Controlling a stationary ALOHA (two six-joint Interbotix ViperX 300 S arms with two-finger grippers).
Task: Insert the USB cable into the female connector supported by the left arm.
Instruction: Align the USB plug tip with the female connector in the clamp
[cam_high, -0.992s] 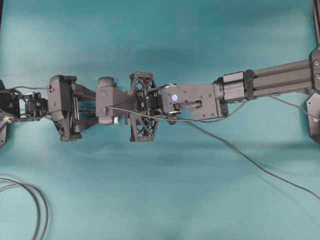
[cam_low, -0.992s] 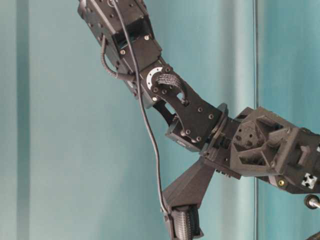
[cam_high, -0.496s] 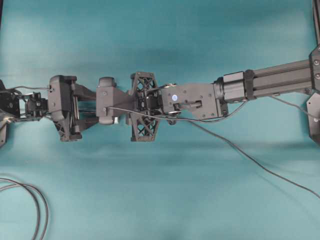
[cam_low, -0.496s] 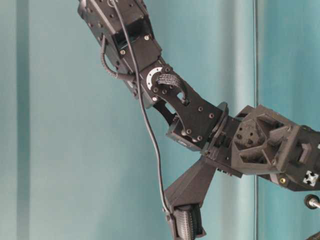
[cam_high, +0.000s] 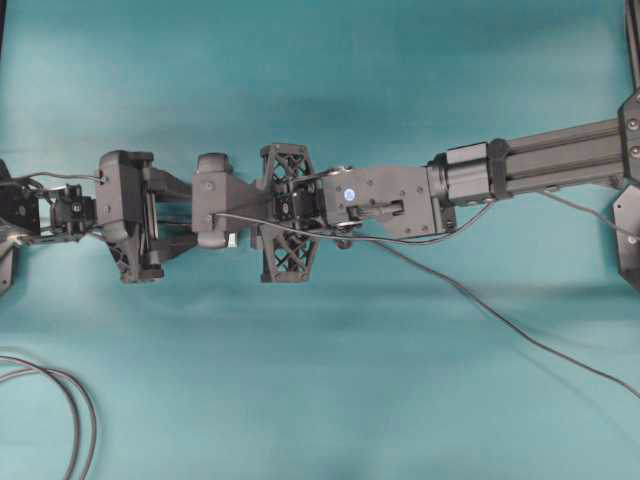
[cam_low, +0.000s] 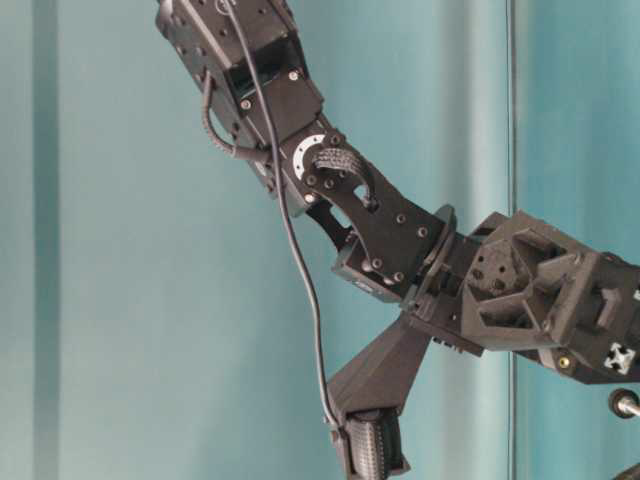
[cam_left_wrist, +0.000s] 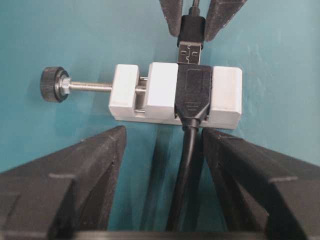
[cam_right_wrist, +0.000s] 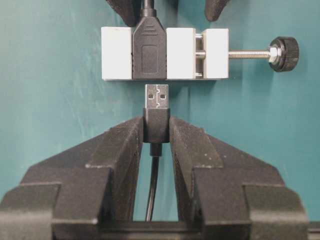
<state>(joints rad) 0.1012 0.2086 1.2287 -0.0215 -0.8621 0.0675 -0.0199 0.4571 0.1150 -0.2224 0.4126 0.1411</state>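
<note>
— How far along are they getting with it?

— Close, but not there. The right end effector (cam_right_wrist: 156, 131) is pinching the black body of the USB cable (cam_right_wrist: 156, 124) between its pads, jaws closed down narrow on it, and the silver tip is pointing straight at the mouth of the female connector (cam_right_wrist: 149, 54). From the right wrist view a thin strip of bench is showing between tip and socket, so I'm judging the plug is lined up and not yet in.

— And the other arm?

— The left end effector (cam_left_wrist: 162, 150) is standing with its jaws spread wide, right beside the white block (cam_left_wrist: 162, 92) that clamps the connector. Its fingers are sitting on either side of the connector's own dark cable (cam_left_wrist: 187, 165), just short of the block; they aren't closing on anything I can see. The block's threaded rod and black knob (cam_left_wrist: 51, 84) are sticking out sideways.

— So what's left?

— I'd say the last short push straight in, keeping the tip square to the socket.

— And the room?

— Everything is sitting over a plain teal bench (cam_high: 330, 400). A thin grey lead is trailing off toward the right edge, and looped dark cables (cam_high: 70, 400) are lying at the lower left corner.
</note>
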